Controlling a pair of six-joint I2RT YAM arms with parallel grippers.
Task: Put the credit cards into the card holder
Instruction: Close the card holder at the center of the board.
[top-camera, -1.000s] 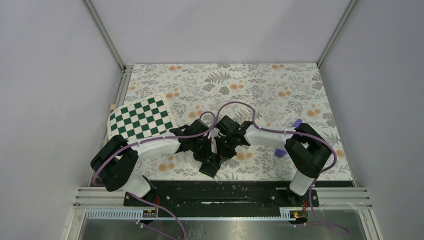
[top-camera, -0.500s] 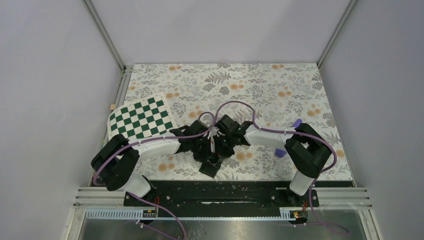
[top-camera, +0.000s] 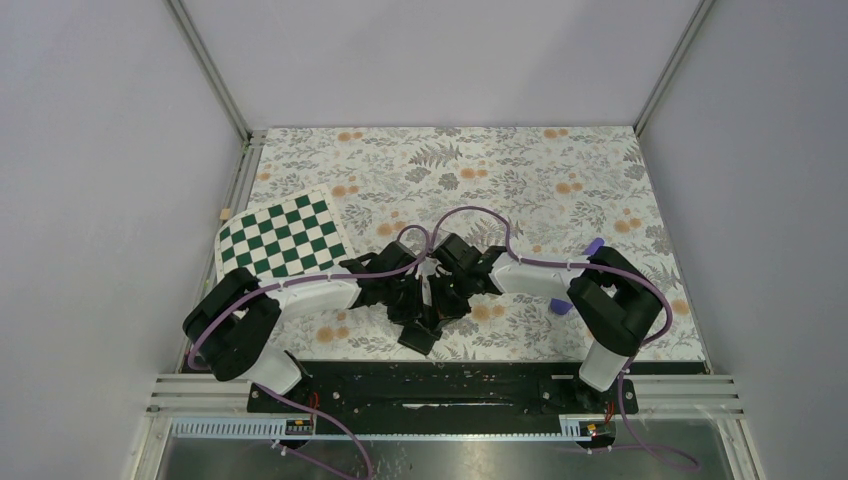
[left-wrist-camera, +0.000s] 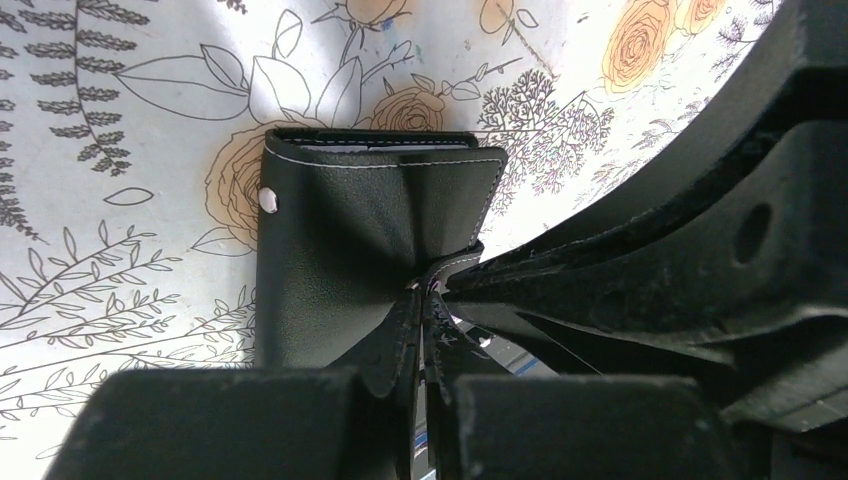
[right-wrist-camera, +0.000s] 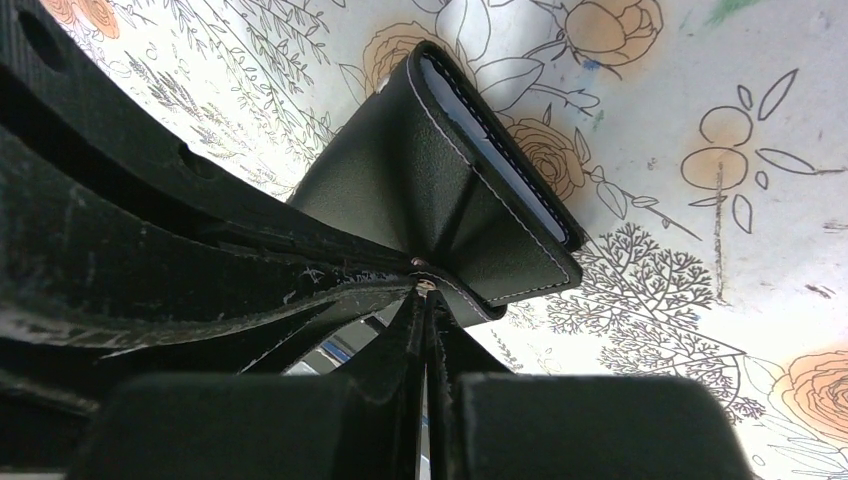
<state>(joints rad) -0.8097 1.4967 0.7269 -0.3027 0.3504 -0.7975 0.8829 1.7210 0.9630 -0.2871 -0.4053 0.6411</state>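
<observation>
1. Two sets of fingers meet over the wallet (top-camera: 418, 337), which sits at the middle of the counter (top-camera: 560, 180), close to the arm bases
2. On one side the left fingers (left-wrist-camera: 392, 350) are pinched tight on a leather flap at the wallet's near edge; the right fingers (right-wrist-camera: 400, 345) are clamped on leather at the same spot from the other side
3. Gripping from opposite sides looks meant to pull the covers apart so the pockets can be reached
4. For now the wallet is mostly folded, its pale snap stud (left-wrist-camera: 267, 199) facing up, and a blue-grey lining (right-wrist-camera: 505, 150) shows along one edge
5. No orange card is visible in any view; whether one is already inside I cannot tell
</observation>
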